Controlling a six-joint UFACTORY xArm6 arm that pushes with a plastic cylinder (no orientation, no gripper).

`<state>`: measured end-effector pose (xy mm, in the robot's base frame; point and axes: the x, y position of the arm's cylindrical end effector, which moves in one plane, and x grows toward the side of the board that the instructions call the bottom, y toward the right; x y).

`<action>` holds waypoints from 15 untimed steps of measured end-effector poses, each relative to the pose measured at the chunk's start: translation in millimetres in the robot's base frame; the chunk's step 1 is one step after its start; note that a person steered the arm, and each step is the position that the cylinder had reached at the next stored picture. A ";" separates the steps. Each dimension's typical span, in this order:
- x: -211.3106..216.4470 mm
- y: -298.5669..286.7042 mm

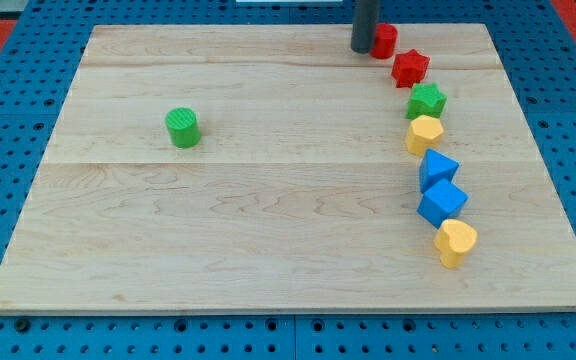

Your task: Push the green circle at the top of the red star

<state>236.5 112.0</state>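
Observation:
The green circle [182, 128] is a short green cylinder on the left half of the wooden board [268, 230], standing alone. The red star [410, 68] lies near the view's top right, far to the right of the green circle. My tip [363, 49] stands at the view's top, just left of a red cylinder-like block [385, 41] and up-left of the red star. The tip is far from the green circle.
Below the red star a curved row runs down the right side: a green star [427, 100], a yellow block [424, 133], a blue triangle, a blue cube and a yellow heart-like block [456, 242]. A blue pegboard [8, 200] surrounds the board.

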 end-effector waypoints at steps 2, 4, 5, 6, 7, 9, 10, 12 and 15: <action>44.1 18.9; 99.3 -78.1; 152.5 -110.4; 221.5 -133.3; 257.2 -178.2; 176.4 -248.8; 144.5 -253.8; 124.0 -265.2; 81.0 -231.9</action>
<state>317.5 -119.9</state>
